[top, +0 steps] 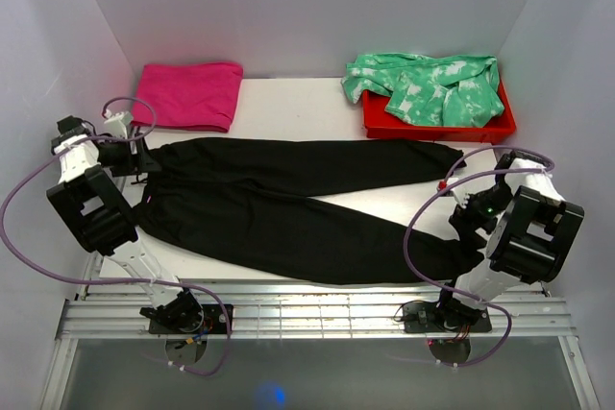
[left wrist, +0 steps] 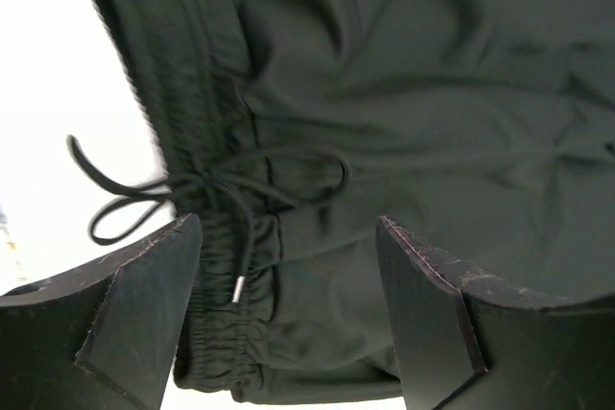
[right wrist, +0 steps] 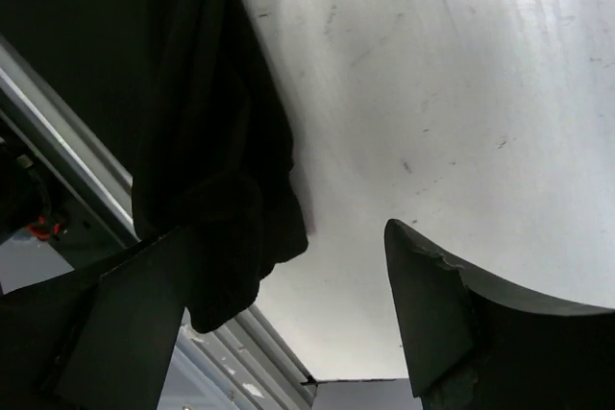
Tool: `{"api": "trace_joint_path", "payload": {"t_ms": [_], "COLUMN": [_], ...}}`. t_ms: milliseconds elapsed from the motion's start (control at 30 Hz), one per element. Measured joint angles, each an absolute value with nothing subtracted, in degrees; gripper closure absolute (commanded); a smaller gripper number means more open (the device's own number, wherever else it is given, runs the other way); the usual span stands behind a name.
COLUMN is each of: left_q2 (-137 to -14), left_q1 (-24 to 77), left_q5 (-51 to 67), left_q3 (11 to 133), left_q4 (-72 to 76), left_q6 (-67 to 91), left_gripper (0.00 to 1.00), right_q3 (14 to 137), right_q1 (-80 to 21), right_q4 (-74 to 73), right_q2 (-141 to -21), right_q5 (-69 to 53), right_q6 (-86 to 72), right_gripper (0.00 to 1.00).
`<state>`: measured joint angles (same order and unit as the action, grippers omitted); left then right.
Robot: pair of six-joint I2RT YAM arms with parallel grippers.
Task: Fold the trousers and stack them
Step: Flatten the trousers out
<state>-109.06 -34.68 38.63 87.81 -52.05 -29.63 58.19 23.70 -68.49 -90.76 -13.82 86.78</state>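
The black trousers (top: 288,208) lie flat across the white table, waistband at the left and both legs running right. My left gripper (top: 142,162) hangs open just above the waistband. In the left wrist view the gripper (left wrist: 288,223) spans the elastic waistband (left wrist: 216,333) and its tied drawstring (left wrist: 221,184), holding nothing. My right gripper (top: 469,223) is open by the cuff of the near leg. In the right wrist view the gripper (right wrist: 288,229) is over bare table, with the cuff (right wrist: 231,228) against its left finger (right wrist: 125,324).
A folded magenta-pink cloth (top: 187,95) lies at the back left. A green-and-white tie-dye garment (top: 428,86) sits in a red tray (top: 384,127) at the back right. A slotted metal rail (top: 307,309) runs along the near table edge, and white walls enclose three sides.
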Motion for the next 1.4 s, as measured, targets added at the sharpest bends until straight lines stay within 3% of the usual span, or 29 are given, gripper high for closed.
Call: {"api": "trace_joint_path", "payload": {"t_ms": [100,133,167,500,600,633,733,800,1033,1167,1400], "left_q2": [-109.1,-109.1,-109.1,-109.2,-109.4,-109.7,-110.7,-112.0,-122.5,-128.1,-137.6], "left_q1": [-34.7,-34.7,-34.7,-34.7,-34.7,-34.7,-34.7,-34.7,-32.9,-29.5,-26.1], "left_q5": [38.6,38.6,38.6,38.0,38.1,38.2,38.6,38.8,39.7,38.1,34.6], "left_q3": [84.5,83.3,82.3,80.5,82.5,83.5,86.7,89.8,111.5,117.2,119.5], "left_q4": [-52.1,-52.1,-52.0,-50.1,-50.1,-50.1,-50.1,-50.2,-54.0,-56.2,-60.3], "left_q6": [-30.6,-30.7,-30.8,-29.5,-28.5,-28.1,-27.3,-27.0,-28.0,-30.3,-37.6], "left_gripper": [0.2,0.2,0.22,0.24,0.21,0.19,0.16,0.16,0.2,0.23,0.26], "right_q3": [56.9,56.3,55.7,69.3,74.5,75.7,77.4,77.9,96.3,107.7,108.1], "right_q1": [22.9,22.6,22.3,21.8,21.7,21.6,20.8,20.4,19.9,18.9,15.0], "right_q4": [-64.7,-63.3,-61.8,-56.0,-52.9,-52.5,-52.6,-53.5,-58.0,-56.5,-54.6], "right_q2": [-92.6,-93.5,-94.7,-104.7,-106.1,-106.3,-106.8,-106.9,-108.9,-112.3,-119.4], "right_q5": [-13.3,-12.8,-12.2,-10.5,-10.7,-10.6,-10.1,-10.4,-19.3,-21.5,-20.3], "right_q6": [84.8,84.1,83.4,75.5,75.2,75.2,75.2,75.3,72.2,69.8,72.6], "right_gripper": [0.61,0.87,0.92,0.92,0.92,0.7,0.28,0.18,0.24,0.3,0.28]}}
